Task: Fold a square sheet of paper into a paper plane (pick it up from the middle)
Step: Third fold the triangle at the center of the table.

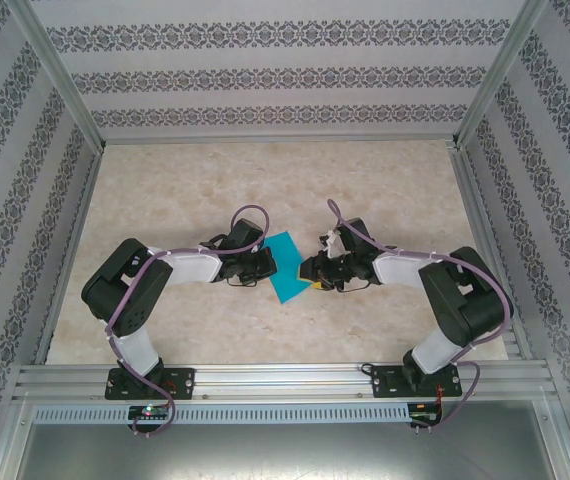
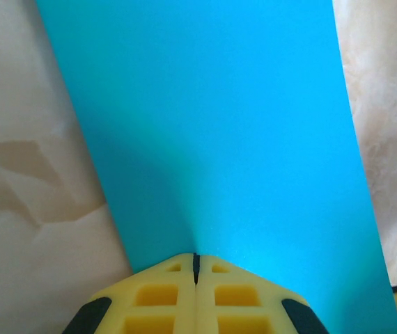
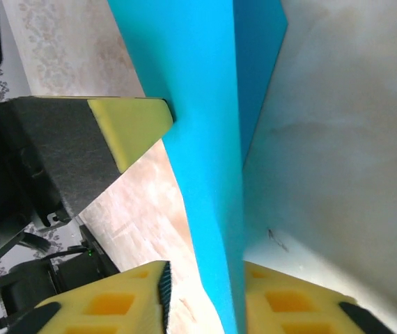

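Teal-blue, matte and thin, the square sheet of paper [image 1: 287, 266] sits at the centre of the top view, held between the two tools over the marbled beige tabletop [image 1: 265, 180]. From there I read its outline as a slanted four-sided shape with straight edges and flat colour. The jaws are too small in that view for me to judge.

1. Left tool [image 1: 266, 266]. In the left wrist view its yellow foam pads [image 2: 181, 278], moulded with square pockets, meet along a thin dark seam at the lower centre of the frame. The jaws are fully closed, with the near edge of the sheet pinched in that seam. The sheet fans upward from the seam as a smooth, slightly dished panel without print.

2. Right tool [image 1: 315, 272]. In the right wrist view its two yellow pads [image 3: 143, 285] stand at the bottom edge with a gap between them, and the sheet passes edge-on through that gap. The lower-right pad lies against or just beside the paper. The lower-left pad stands apart from it. I read these jaws as partly open, straddling the sheet without clamping it.

The right wrist view also gives a straight line running down the sheet, with lighter blue on its left and darker blue on its right. At upper left, a wedge-shaped pad of the left tool, yellow foam on grey backing, touches the sheet with its tip.
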You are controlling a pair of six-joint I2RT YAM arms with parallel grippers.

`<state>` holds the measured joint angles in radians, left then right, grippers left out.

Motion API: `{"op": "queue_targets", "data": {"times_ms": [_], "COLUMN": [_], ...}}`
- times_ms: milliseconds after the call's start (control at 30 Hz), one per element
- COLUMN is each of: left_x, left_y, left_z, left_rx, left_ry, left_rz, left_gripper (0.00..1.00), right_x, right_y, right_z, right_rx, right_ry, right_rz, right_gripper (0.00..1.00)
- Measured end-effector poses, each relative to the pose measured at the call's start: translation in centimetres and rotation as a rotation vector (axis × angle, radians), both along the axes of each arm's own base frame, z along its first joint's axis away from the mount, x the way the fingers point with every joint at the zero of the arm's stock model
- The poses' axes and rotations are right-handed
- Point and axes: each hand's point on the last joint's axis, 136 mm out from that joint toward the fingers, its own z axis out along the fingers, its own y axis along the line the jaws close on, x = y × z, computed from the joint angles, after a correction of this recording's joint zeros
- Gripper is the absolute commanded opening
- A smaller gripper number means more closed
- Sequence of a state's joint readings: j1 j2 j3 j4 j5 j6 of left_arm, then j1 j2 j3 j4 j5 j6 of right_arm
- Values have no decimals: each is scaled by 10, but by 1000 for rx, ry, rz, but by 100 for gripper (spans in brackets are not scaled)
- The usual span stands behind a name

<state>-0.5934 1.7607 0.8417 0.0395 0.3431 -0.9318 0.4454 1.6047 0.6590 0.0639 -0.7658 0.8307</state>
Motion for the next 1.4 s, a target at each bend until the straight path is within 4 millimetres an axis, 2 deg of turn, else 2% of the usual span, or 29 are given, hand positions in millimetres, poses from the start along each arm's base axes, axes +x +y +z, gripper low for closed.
{"op": "queue_targets", "data": {"times_ms": [300,400,567,733,833,967,1133,1400], "left_x": [0,0,1,5,10,18,15,20], "left_y": [0,-1,-2,3,11,16,18,15], "left_z": [0,0,1,4,13,24,1,2], "left_rx": [1,0,7,29,36,35,57,41], "left_ry": [-3,-7,-27,-62,-97,-137,-86,-91], "left_rz": [-5,-11,-44,-71,-59,-43,-45,-48], "left_gripper": [0,0,0,8,12,10,7,5], "right_x": [-7,-7,-8,-13,-16,-15,-11,-14], "right_y": [-11,-12,-8,-1,2,4,4,1], "right_z": [-8,-4,2,1,-2,-4,-3,-1], "right_rx": [-63,-66,-61,-82,-103,-118,-117,-128], "right_ry": [47,41,31,38,44,54,57,66], "right_rz": [-29,-33,-32,-38,-47,-76,-105,-110], "right_gripper": [6,3,3,4,7,14,22,17]}}
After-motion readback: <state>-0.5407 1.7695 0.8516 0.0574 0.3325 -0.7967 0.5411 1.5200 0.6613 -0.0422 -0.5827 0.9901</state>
